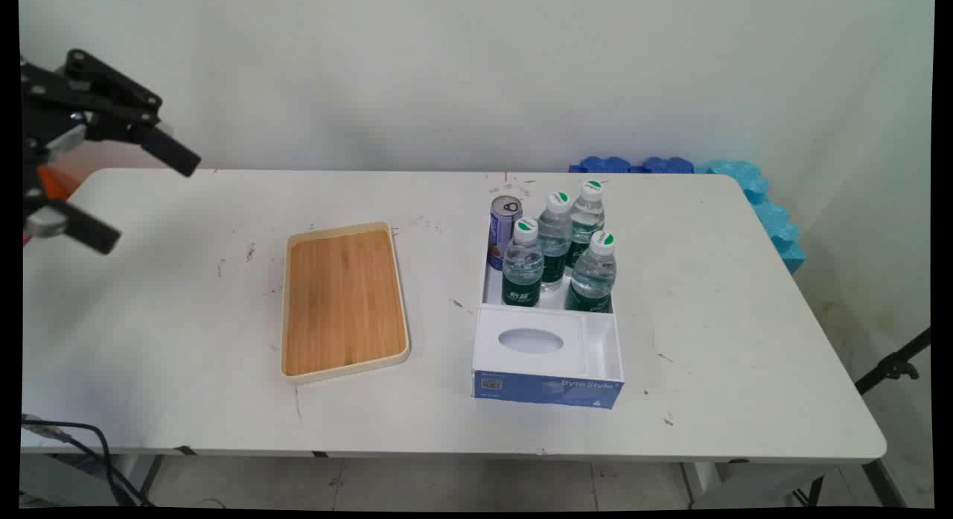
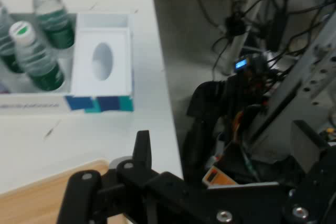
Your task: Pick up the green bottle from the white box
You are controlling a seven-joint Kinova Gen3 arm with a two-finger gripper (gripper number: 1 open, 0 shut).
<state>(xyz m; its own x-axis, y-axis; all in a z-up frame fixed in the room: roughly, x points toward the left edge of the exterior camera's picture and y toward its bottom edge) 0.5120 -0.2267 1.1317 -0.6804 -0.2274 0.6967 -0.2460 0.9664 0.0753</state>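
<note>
The end effector hangs spread and empty above the worktop, well to the left of the wooden tray. To the tray's right stands a white and blue box with an oval opening; its rear compartment holds four water bottles and a purple can.

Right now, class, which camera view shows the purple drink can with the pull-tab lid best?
The main view: the purple drink can stands visible at the white box's back-left corner, beside the water bottles. The hand view shows only a sliver of it at the left edge.
</note>
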